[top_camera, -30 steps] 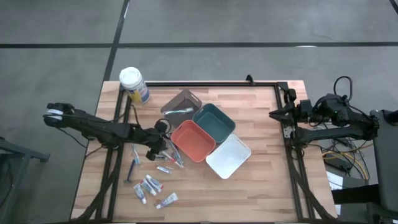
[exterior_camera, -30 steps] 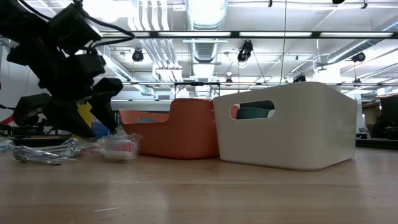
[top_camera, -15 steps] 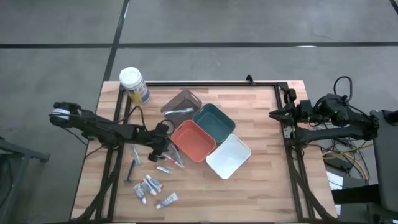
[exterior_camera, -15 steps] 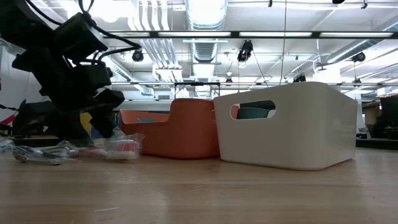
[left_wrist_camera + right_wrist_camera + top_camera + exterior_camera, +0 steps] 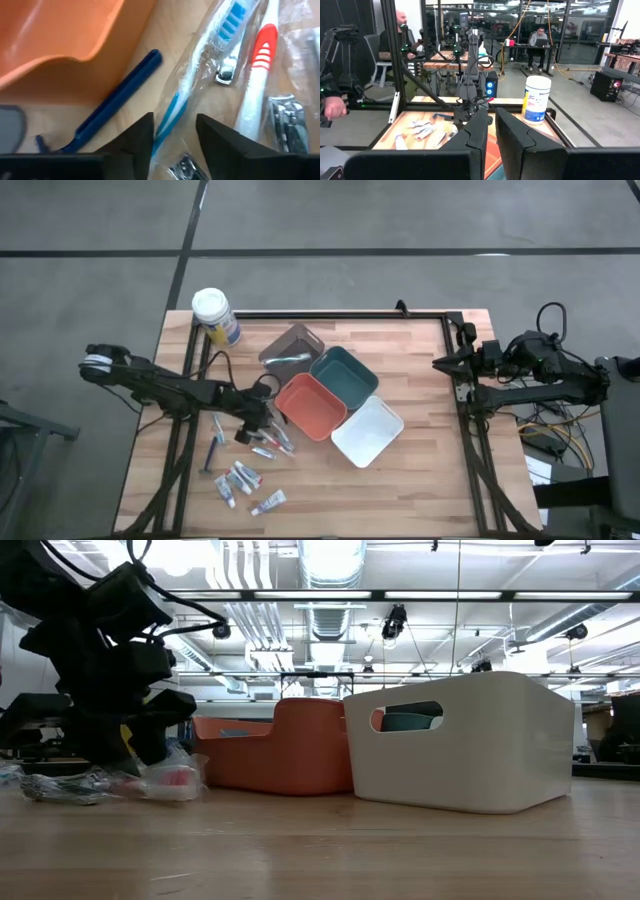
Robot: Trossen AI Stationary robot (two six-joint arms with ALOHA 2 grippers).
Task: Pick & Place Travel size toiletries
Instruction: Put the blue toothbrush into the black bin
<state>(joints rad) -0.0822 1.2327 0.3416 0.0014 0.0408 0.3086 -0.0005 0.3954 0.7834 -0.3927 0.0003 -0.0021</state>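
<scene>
The left end effector (image 5: 172, 132), fingers spread, straddles a wrapped blue toothbrush (image 5: 200, 75) on the surface (image 5: 420, 480) beside the orange tray (image 5: 310, 405); actual contact is unclear. The right end effector (image 5: 491, 131) waits, nearly pressed together.

blue toothbrush (image 5: 210, 65): in a clear wrapper, flat on the wood, pretty much next to the red one
red toothbrush (image 5: 257, 75): white handle, wrapped too, lying just beside it
dark blue stick (image 5: 117, 102): bare, lies slanted by the orange bin
small tubes (image 5: 240, 480): loose white bunch near the table's front edge
razor (image 5: 212, 448): dark handle, lying flat off to the side
</scene>
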